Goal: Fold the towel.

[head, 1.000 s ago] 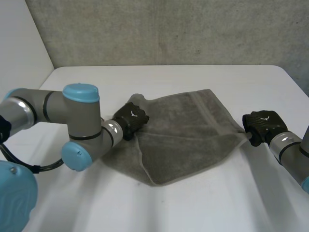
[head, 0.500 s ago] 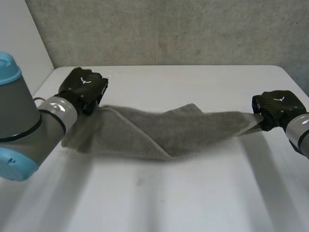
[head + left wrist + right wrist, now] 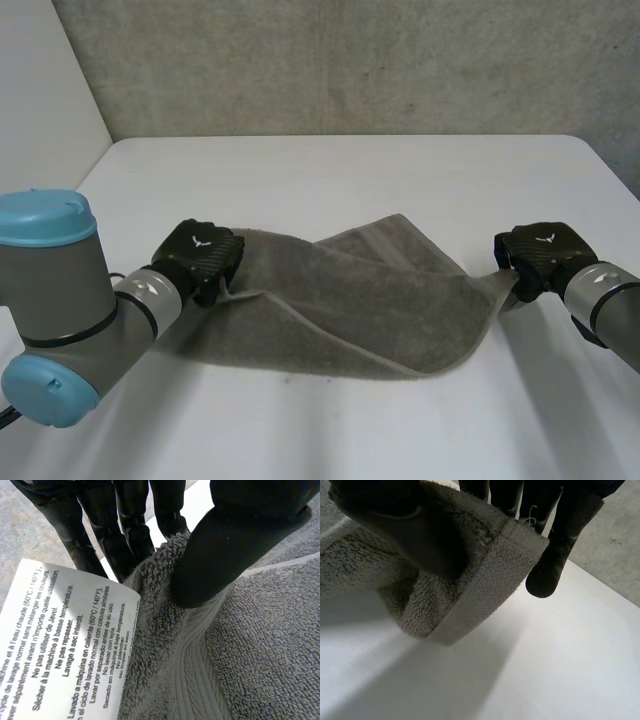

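A grey towel (image 3: pixel 370 300) lies stretched across the middle of the white table (image 3: pixel 330 170), hanging between both hands. My left hand (image 3: pixel 200 255) is shut on its left corner. In the left wrist view the thumb (image 3: pixel 225 550) pinches the towel (image 3: pixel 260 645) against the fingers (image 3: pixel 125 525), beside a white care label (image 3: pixel 65 640). My right hand (image 3: pixel 540 258) is shut on the right corner. In the right wrist view the thumb (image 3: pixel 405 525) presses the hemmed corner of the towel (image 3: pixel 485 575) against the fingers (image 3: pixel 560 545), above the table.
A grey wall (image 3: pixel 350 60) stands behind the table's far edge. Bare white table (image 3: pixel 330 430) lies in front of the towel and behind it. My left arm's elbow (image 3: pixel 50 300) sits near the table's left front.
The left hand swung left and far with its corner, then came back nearer and lower. The towel spread into a wider, flatter shape. The right hand shifted slightly inward.
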